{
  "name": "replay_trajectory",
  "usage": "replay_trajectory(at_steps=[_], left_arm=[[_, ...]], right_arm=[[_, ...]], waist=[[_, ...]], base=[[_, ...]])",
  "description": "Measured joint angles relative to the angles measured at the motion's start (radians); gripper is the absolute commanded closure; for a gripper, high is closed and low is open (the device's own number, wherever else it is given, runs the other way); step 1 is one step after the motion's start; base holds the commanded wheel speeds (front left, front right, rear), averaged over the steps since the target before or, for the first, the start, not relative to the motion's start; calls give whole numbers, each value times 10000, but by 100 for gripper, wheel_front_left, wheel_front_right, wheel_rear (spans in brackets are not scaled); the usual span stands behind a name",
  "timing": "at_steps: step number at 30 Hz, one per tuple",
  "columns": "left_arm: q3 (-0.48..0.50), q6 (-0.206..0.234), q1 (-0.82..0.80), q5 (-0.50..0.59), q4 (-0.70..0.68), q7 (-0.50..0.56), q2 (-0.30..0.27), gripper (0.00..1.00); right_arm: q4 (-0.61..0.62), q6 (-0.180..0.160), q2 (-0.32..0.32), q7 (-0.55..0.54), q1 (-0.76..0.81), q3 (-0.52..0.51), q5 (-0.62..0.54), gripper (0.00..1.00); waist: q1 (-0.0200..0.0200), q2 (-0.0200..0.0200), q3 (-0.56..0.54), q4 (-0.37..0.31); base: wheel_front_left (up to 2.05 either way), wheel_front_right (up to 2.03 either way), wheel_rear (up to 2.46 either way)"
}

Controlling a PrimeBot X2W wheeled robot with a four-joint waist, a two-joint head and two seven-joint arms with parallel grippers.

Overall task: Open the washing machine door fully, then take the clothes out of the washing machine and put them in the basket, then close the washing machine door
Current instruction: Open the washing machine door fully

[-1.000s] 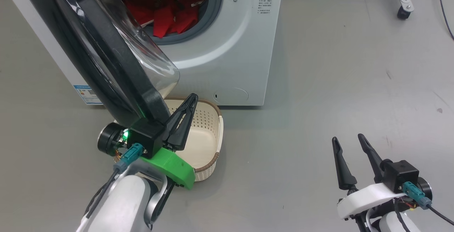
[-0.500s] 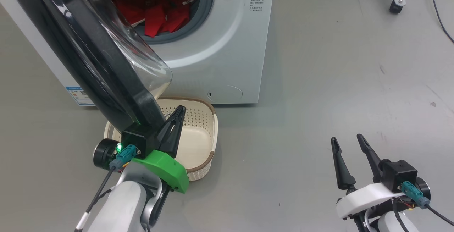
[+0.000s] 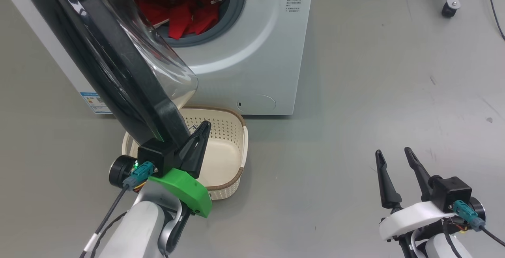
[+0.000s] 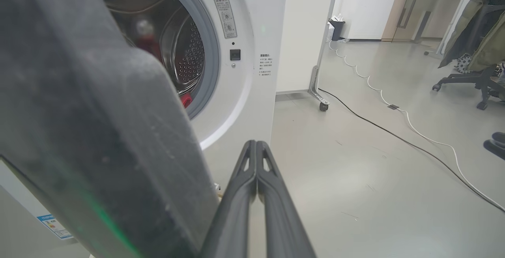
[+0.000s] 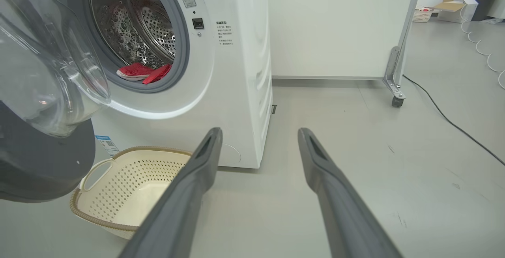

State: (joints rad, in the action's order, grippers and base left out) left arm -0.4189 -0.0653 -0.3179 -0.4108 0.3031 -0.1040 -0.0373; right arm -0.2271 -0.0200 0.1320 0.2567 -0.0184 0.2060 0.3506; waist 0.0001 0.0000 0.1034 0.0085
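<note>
Your left gripper (image 3: pixel 204 127), pinched together and empty, sits just beside the washing machine door (image 3: pixel 130 70), whose rim slants away toward 11 o'clock; your right gripper (image 3: pixel 393 151), spread wide, lies at 3 o'clock.

This looks like an office or test room, with a bare grey floor (image 3: pixel 375 72), long cables (image 4: pixel 394 135), a wheeled white board (image 5: pixel 335 25) and a desk chair (image 4: pixel 467 81).

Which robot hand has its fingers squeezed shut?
The left gripper, next to the washing machine door, fingers pressed together; the right gripper has its fingers wide apart.
</note>
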Motion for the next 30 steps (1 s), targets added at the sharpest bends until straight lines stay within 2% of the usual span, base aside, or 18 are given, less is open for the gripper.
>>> replay_trajectory(at_steps=[13, 30], left_arm=[[-357, 48, -131, -309, 368, -299, 153, 100], [-840, 174, -136, -731, 915, -621, 150, 100]], right_arm=[[0, 17, 4, 0, 8, -109, -33, 0], [-159, 138, -4, 0, 52, -217, -98, 0]], waist=[[0, 0, -69, 842], [0, 0, -282, 2594]], base=[[0, 0, 0], [0, 0, 0]])
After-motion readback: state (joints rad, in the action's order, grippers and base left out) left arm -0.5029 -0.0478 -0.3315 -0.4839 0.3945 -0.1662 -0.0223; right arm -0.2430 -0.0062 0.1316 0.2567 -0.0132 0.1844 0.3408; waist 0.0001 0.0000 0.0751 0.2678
